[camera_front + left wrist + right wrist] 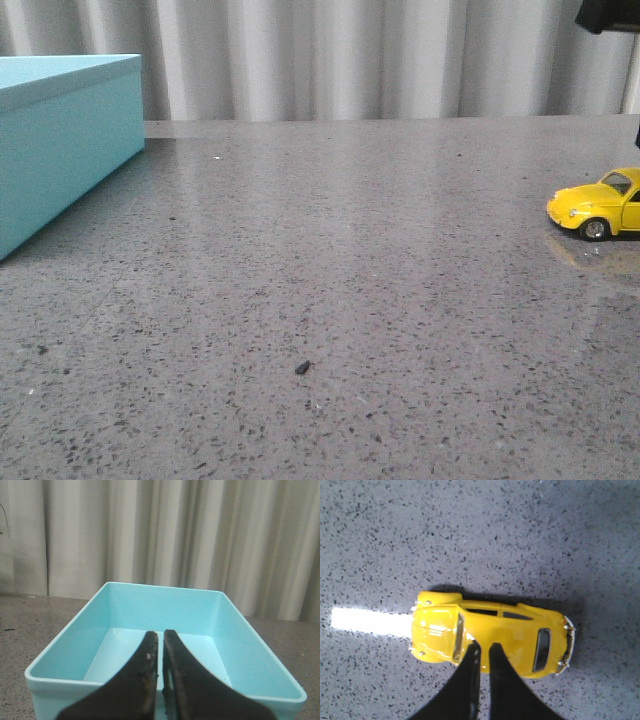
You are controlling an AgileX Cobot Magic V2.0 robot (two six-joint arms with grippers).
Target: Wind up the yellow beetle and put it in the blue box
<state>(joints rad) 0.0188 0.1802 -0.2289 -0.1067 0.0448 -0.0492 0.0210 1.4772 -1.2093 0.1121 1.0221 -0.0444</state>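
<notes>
The yellow beetle [600, 208] stands on its wheels on the grey table at the far right edge of the front view, nose pointing left. The right wrist view shows its roof [520, 630] from above. My right gripper [484, 647] hangs over the roof, its fingers almost together and holding nothing. The blue box [60, 150] sits at the far left. The left wrist view shows the box [165, 605] open and empty, with no lid on it. My left gripper [161, 635] is shut and empty, just in front of the box's near rim.
The speckled grey table [330, 260] runs between the box and the car. A small black speck [302, 367] lies near its front middle. A pale curtain [350, 60] hangs behind the table. A dark part of the right arm [610, 12] shows at the top right.
</notes>
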